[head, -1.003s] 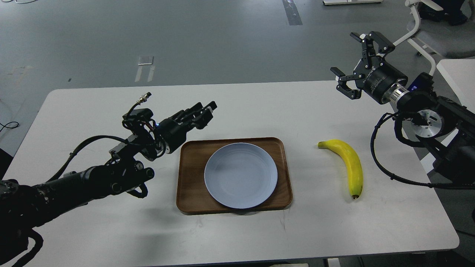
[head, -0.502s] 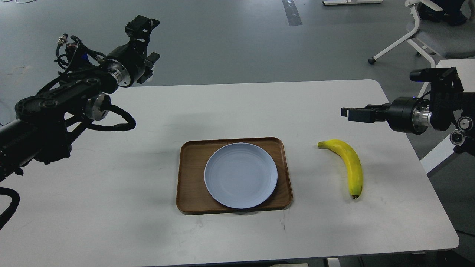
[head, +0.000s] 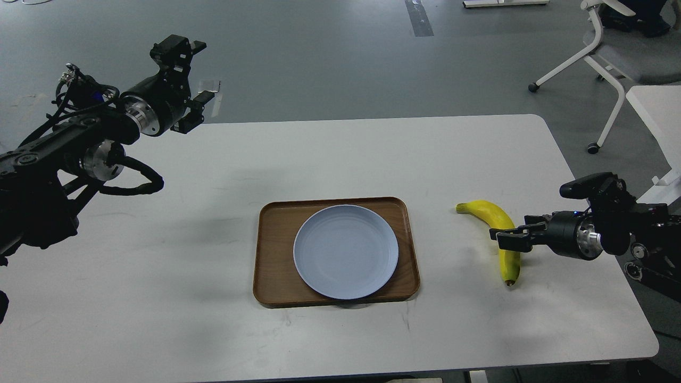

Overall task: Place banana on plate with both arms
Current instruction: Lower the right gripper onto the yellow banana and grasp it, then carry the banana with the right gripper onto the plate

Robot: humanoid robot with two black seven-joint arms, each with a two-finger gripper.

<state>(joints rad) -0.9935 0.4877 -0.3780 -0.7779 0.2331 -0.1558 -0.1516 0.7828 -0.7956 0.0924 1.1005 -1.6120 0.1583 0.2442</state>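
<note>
One head view shows the banana (head: 503, 234) lying on the white table (head: 213, 319), right of the empty plate (head: 346, 251) on its wooden tray (head: 271, 255). I judge the reach-to-grasp step underway: right gripper (head: 505, 238) sits at the fruit's middle, jaws apart around it as far as I can tell, needing to close, while left gripper (head: 186, 80) hangs far off, jaws apart

Even, bright overhead light, soft shadows on the table (head: 159, 298), sharp focus.

A curved yellow banana (head: 503, 234) lies flat on the white bench (head: 159, 276), green stem tip pointing left, dark end toward the near edge. Well apart to its left, a round pale blue-grey plate (head: 346, 251) sits empty.
</note>
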